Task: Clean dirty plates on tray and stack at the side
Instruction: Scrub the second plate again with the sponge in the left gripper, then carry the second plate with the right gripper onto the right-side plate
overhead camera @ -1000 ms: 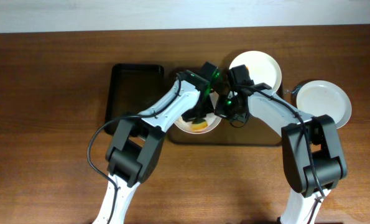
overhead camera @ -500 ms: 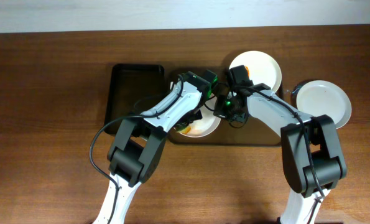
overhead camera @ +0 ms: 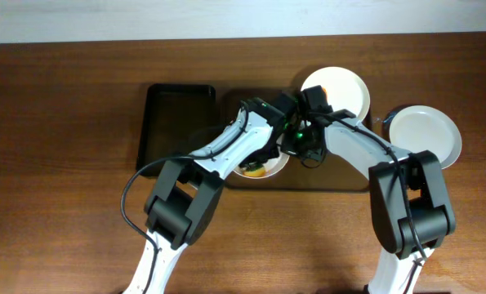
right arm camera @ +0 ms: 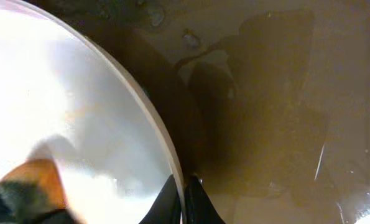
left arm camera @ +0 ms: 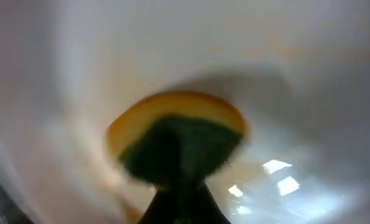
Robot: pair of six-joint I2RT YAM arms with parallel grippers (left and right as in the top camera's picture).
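Observation:
A white plate (overhead camera: 280, 164) lies on the dark brown tray (overhead camera: 332, 167). My left gripper (overhead camera: 261, 160) is shut on a yellow-and-green sponge (overhead camera: 254, 170) and presses it on this plate. In the left wrist view the sponge (left arm camera: 178, 146) lies on the blurred plate (left arm camera: 296, 74). My right gripper (overhead camera: 296, 149) is shut on the plate's right rim. In the right wrist view its fingertips (right arm camera: 172, 198) pinch the rim of the plate (right arm camera: 66, 112). A second plate (overhead camera: 334, 88) with a faint orange smear sits at the tray's back right. A third, plain white plate (overhead camera: 425, 135) lies on the bare wood at the right.
A smaller black tray (overhead camera: 177, 122) lies just left of the brown tray. Both arms meet closely over the brown tray's middle. The right wrist view shows the tray's brown floor (right arm camera: 272, 124) with small crumbs. Wood tabletop (overhead camera: 63, 163) surrounds the trays.
My left wrist has turned a little, moving the sponge across the plate. The right gripper has kept its hold on the rim. The other plates have not moved.

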